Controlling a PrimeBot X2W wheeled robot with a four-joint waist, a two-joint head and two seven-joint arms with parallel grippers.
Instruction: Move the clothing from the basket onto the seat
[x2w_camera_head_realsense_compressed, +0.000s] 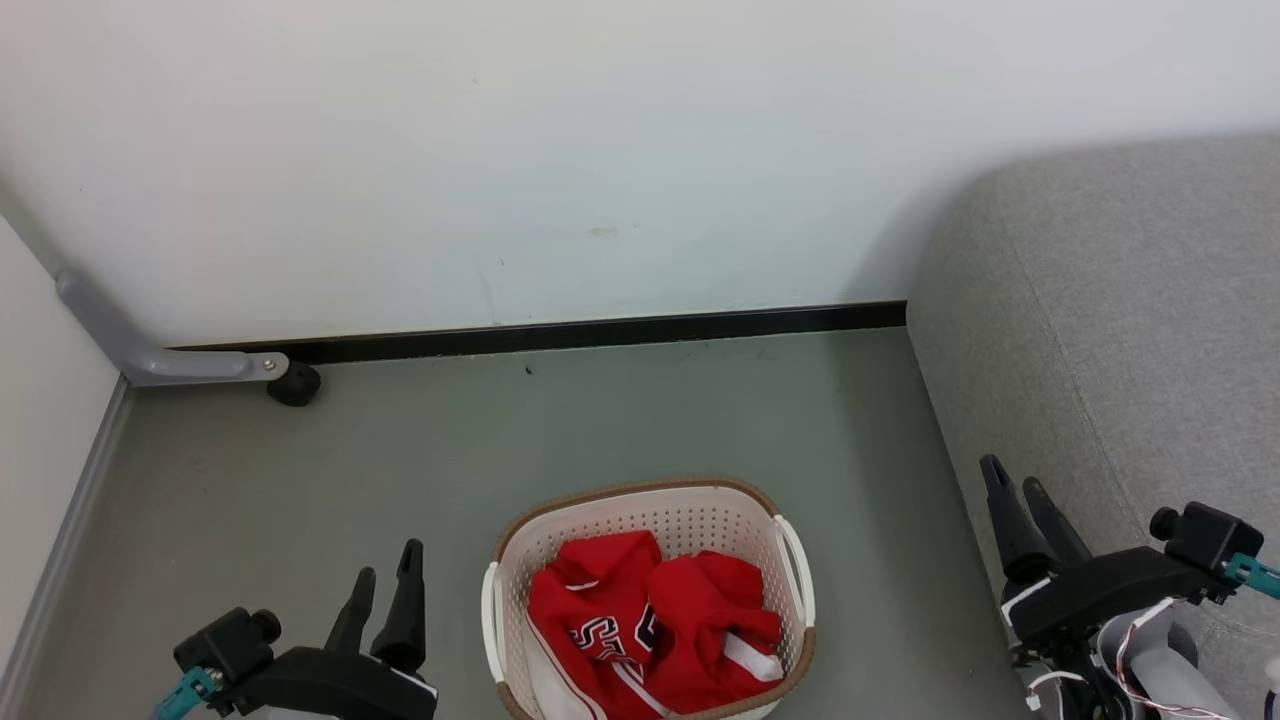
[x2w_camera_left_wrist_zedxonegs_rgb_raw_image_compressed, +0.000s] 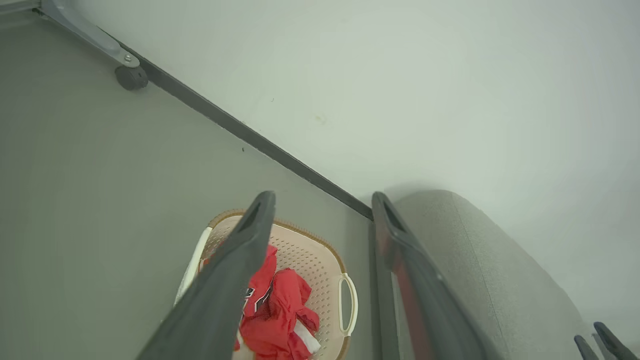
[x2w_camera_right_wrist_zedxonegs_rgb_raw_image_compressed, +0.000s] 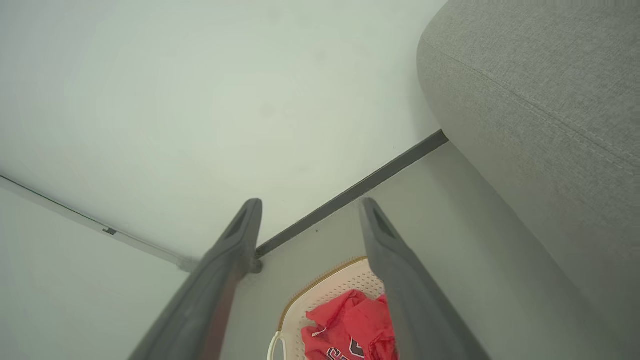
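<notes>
Two red garments with white trim, the clothing (x2w_camera_head_realsense_compressed: 650, 625), lie crumpled inside the cream perforated basket (x2w_camera_head_realsense_compressed: 700, 515) on the floor; one shows block lettering. The clothing (x2w_camera_left_wrist_zedxonegs_rgb_raw_image_compressed: 280, 310) and basket (x2w_camera_left_wrist_zedxonegs_rgb_raw_image_compressed: 320, 260) also appear in the left wrist view, and the clothing (x2w_camera_right_wrist_zedxonegs_rgb_raw_image_compressed: 350, 325) and basket (x2w_camera_right_wrist_zedxonegs_rgb_raw_image_compressed: 325, 295) in the right wrist view. The grey seat (x2w_camera_head_realsense_compressed: 1120, 320) stands right of the basket. My left gripper (x2w_camera_head_realsense_compressed: 385, 575) hangs open left of the basket, nothing between its fingers. Right of the basket, in front of the seat's edge, my right gripper (x2w_camera_head_realsense_compressed: 1015, 490) is open and empty.
A pale wall with a dark skirting strip (x2w_camera_head_realsense_compressed: 600, 332) runs behind the basket. A grey metal leg with a black caster (x2w_camera_head_realsense_compressed: 293, 385) stands at the back left corner. Grey-green floor (x2w_camera_head_realsense_compressed: 450, 440) lies between basket and wall.
</notes>
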